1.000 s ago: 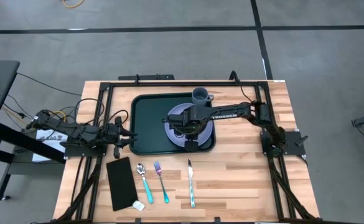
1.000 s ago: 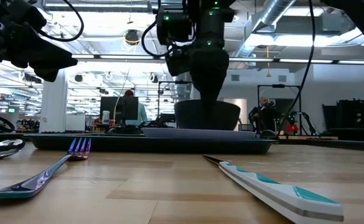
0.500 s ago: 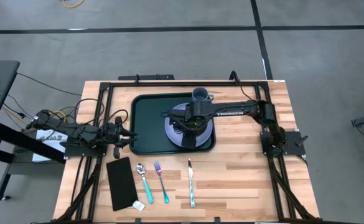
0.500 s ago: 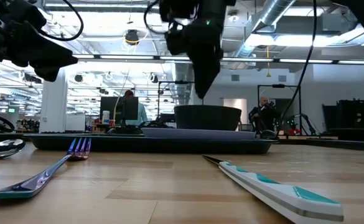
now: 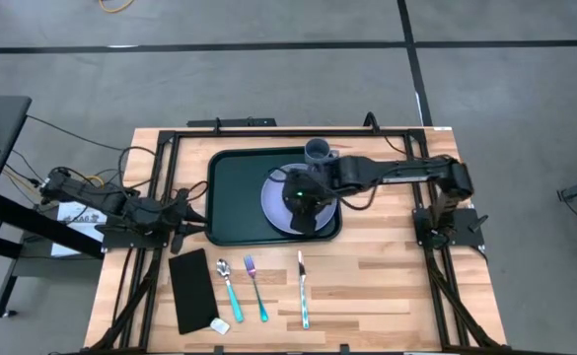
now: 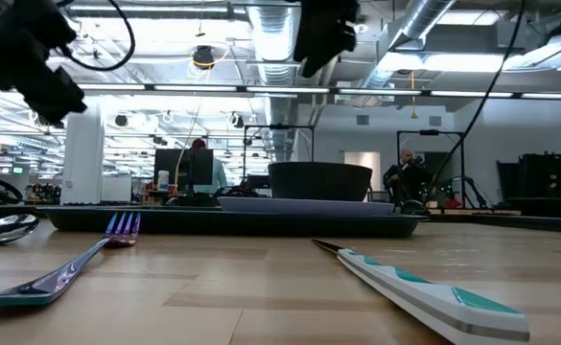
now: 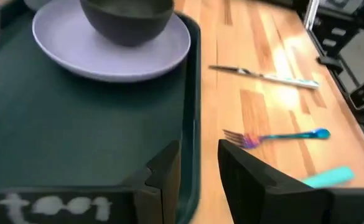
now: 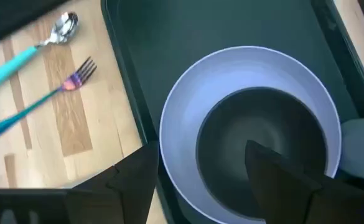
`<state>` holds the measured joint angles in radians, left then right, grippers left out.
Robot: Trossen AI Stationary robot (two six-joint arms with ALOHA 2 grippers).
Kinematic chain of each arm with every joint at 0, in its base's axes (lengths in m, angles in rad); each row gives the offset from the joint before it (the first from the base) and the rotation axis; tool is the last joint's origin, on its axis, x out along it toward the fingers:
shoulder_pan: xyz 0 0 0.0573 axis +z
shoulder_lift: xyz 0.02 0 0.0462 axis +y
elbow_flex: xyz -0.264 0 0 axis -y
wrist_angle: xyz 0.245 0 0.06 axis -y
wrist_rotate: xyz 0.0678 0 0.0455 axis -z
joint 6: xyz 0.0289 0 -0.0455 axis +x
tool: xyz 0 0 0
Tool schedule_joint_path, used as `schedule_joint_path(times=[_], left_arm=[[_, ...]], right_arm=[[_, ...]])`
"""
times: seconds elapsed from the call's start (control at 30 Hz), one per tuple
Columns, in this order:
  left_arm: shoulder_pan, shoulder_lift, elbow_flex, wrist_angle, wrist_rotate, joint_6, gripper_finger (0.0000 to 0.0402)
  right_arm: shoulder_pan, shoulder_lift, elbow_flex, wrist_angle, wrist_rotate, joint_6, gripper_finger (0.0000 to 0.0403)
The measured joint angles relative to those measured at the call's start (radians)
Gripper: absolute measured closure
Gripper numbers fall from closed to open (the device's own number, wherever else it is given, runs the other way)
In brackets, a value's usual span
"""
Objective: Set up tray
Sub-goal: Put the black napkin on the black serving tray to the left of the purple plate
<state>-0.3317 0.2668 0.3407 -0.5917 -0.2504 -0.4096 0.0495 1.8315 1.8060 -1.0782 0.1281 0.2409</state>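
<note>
The dark green tray (image 5: 237, 197) is lying directly beneath the right gripper (image 5: 301, 194), which is hovering open and empty over the dark bowl (image 8: 261, 151) on the lavender plate (image 8: 188, 124), while the left gripper (image 5: 187, 209), fingers parted and empty, is waiting just beside the tray's edge.

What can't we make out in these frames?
- Cup: high view, partly behind the right arm; right wrist view, cut by the edge.
- Bowl inside: hidden in the low view by its wall.
- Napkin: absent from the low view.
</note>
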Motion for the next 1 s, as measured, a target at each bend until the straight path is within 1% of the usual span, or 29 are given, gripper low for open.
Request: schedule_joint_path(times=[0.1,0.2,0.3,0.4,0.53,0.77,1.0], left_arm=[[0.0,0.099,0.066,-0.044,0.047,-0.033,0.0306],[-0.002,0.207,0.112,-0.094,0.155,-0.023,0.0306],[-0.002,0.341,0.166,-0.224,0.273,-0.055,0.0306],[-0.002,0.465,0.212,-0.367,0.36,-0.124,0.0306],[-0.004,0.583,0.234,-0.472,0.377,-0.178,0.0306],[-0.005,0.694,0.238,-0.434,0.378,-0.267,0.0306],[-0.017,0.753,0.238,-0.363,0.408,-0.329,0.0306]], right_arm=[[0.001,-0.078,-0.15,0.085,0.001,0.069,0.0173],[0.001,-0.166,-0.312,0.189,-0.007,0.158,0.0173],[0.01,-0.236,-0.433,0.276,-0.023,0.242,0.0173],[0.028,-0.286,-0.503,0.322,-0.024,0.286,0.0173],[0.051,-0.31,-0.527,0.33,-0.001,0.291,0.0173],[0.072,-0.311,-0.527,0.328,0.006,0.276,0.0173],[0.075,-0.311,-0.527,0.314,0.006,0.222,0.0173]])
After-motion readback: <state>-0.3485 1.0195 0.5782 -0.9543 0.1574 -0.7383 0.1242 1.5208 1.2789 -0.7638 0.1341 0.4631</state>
